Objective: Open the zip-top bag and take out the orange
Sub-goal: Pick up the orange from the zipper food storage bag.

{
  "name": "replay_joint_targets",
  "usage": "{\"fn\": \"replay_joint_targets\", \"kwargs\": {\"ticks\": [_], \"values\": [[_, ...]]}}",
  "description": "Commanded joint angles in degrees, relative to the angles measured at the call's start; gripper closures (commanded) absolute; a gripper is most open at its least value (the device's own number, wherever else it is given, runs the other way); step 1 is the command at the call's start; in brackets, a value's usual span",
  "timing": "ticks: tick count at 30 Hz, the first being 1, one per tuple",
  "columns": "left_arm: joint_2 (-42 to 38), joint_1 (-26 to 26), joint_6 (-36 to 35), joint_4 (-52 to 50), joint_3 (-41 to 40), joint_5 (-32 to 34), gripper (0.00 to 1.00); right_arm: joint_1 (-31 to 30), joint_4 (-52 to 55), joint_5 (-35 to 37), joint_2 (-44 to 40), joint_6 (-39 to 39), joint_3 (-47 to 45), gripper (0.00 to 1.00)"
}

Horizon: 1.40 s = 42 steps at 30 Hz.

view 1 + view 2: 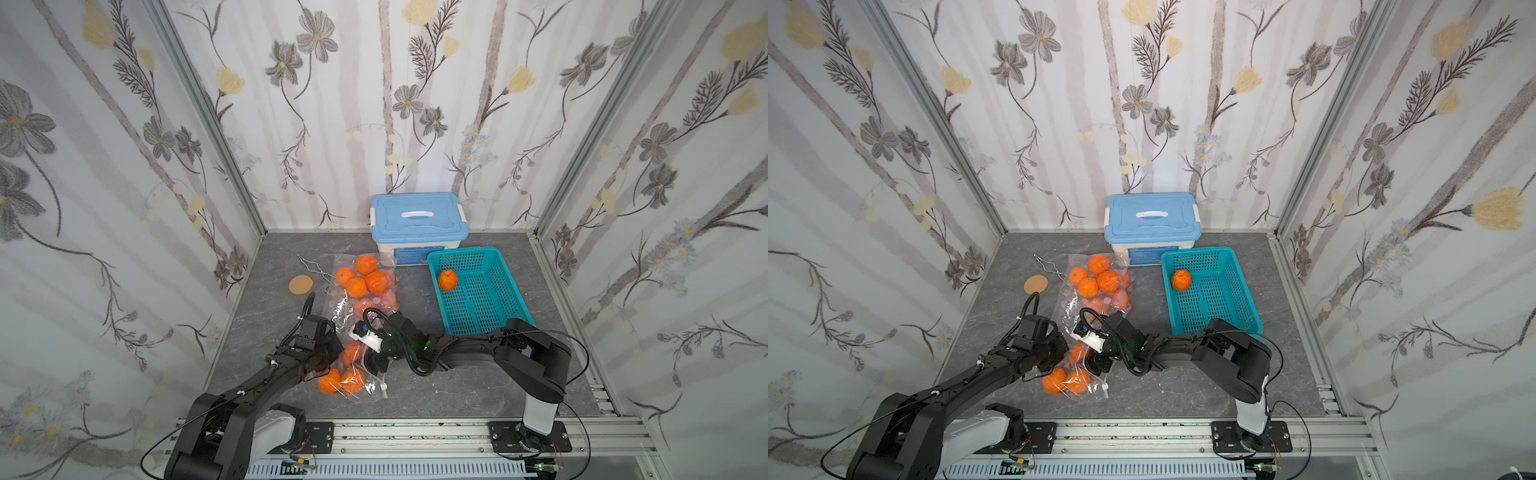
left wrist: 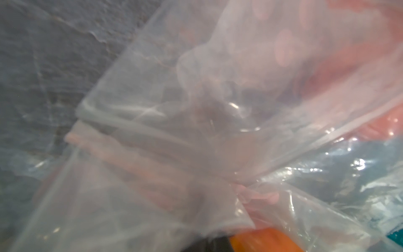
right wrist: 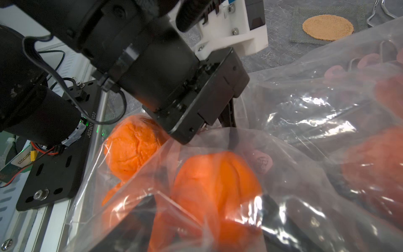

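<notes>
In both top views the bag (image 1: 368,388) lies low in the centre of the frame on the grey table (image 1: 436,386), its clear plastic showing three oranges (image 1: 352,381) inside. The left claw (image 1: 330,353) sits at the bag's left edge, closed tight. In the left wrist view the plastic is bunched up and runs toward the bottom edge. In the right wrist view that claw's dark finger (image 3: 228,119) goes down into a fold of the bag, so it seems to pinch the plastic. The right claw (image 1: 372,359) reaches in from the right, at the bag's upper right side. In the right wrist view its fingers (image 3: 283,220) show as dark shapes through the plastic, spread wide on both sides of one orange (image 3: 213,181); whether they touch it I cannot tell. A second bag (image 1: 388,291) with more fruit lies just above, at mid-frame. To its right stands a teal basket (image 1: 469,252) with a single fruit (image 1: 447,279) in it, and above the basket in the frame is a blue-lidded box (image 1: 417,218). A round tan disc (image 1: 301,285) lies left of the second bag.
</notes>
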State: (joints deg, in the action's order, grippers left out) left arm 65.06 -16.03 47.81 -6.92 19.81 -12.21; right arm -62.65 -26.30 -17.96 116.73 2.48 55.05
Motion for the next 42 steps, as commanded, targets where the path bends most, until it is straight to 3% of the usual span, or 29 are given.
{"fn": "replay_joint_targets", "kwargs": {"ticks": [1,9,18,21,25,27,35,42], "values": [[0.33,0.01,0.09,-0.21,-0.19,-1.06,1.00,-0.69,-2.03,-0.65,2.14,-1.49,2.36,0.20],[0.25,0.03,0.00,-0.47,0.05,-0.52,1.00,-1.07,2.05,5.03,3.16,-2.82,3.64,0.23],[0.29,0.03,0.00,-0.47,0.19,-0.30,1.00,-1.04,2.93,6.46,2.00,-2.82,1.55,0.16],[0.03,0.03,0.00,-0.48,0.02,-0.16,1.00,-1.04,2.37,5.68,2.08,-2.95,1.72,0.22],[-0.28,0.04,0.09,-0.64,-0.07,0.04,1.00,-0.98,5.10,3.91,1.92,-3.22,4.06,0.49],[-0.37,0.04,0.09,-1.05,0.05,0.36,1.00,-0.83,5.75,3.63,0.24,-3.26,3.90,0.55],[-0.37,-0.01,0.09,-2.37,0.58,1.65,1.00,2.66,9.72,2.33,-11.37,-3.34,-3.79,0.58],[-1.50,-0.03,0.17,-2.87,0.27,2.44,1.00,11.88,13.71,3.27,-24.63,-6.61,-10.97,0.60]]}}
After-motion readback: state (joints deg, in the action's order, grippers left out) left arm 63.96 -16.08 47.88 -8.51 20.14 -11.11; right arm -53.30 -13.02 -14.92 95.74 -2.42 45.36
